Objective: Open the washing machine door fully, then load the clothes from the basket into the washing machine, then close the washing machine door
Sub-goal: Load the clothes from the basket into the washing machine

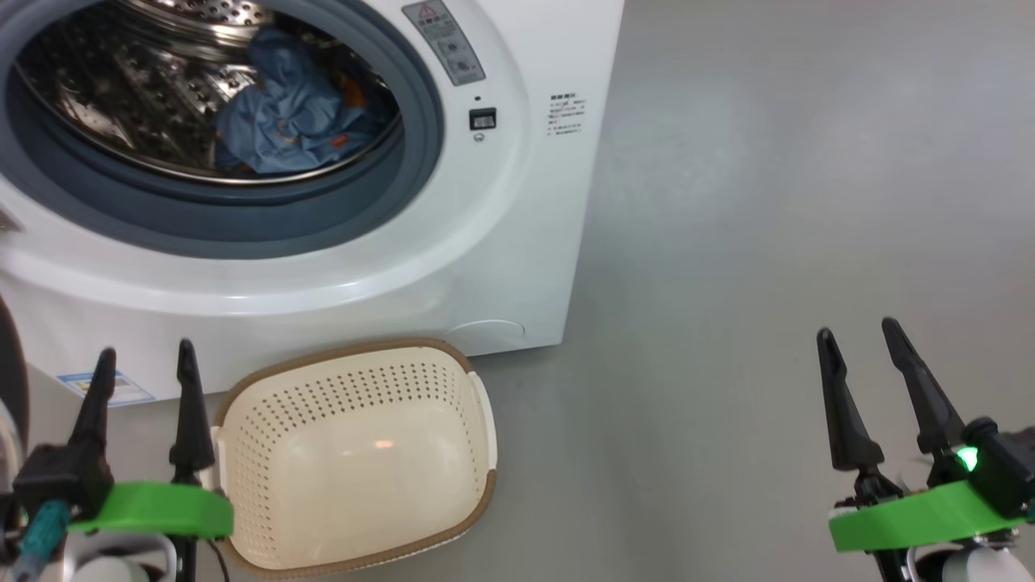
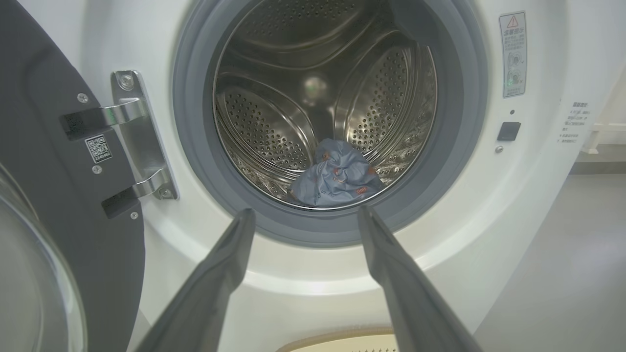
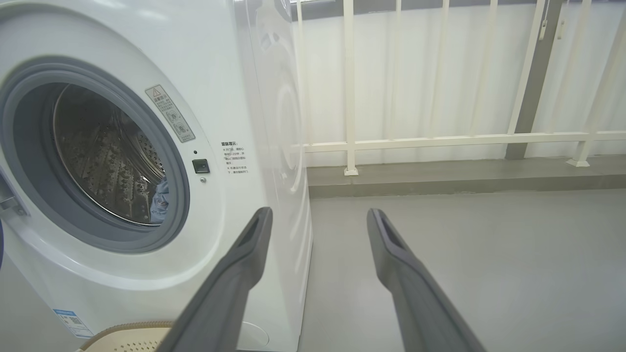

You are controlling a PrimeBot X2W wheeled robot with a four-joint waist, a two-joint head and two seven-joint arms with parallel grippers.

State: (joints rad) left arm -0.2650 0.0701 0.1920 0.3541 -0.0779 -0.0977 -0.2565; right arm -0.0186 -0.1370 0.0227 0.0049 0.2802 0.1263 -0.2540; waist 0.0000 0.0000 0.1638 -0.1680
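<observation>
Low in the drum (image 1: 121,89) of the washing machine (image 1: 517,242) lie the clothes (image 1: 283,121). The washing machine door (image 2: 49,195) stands open, and the basket (image 1: 348,349) sits on the floor (image 1: 728,242). The left hand (image 1: 147,349) and right hand (image 1: 856,326) have their fingers apart, gripping nothing.

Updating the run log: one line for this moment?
washing machine door open | clothes in drum | basket empty | left gripper open | right gripper open

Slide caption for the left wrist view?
Open left gripper faces the washing machine: door swung open at left, clothes in the drum, basket rim below.
</observation>
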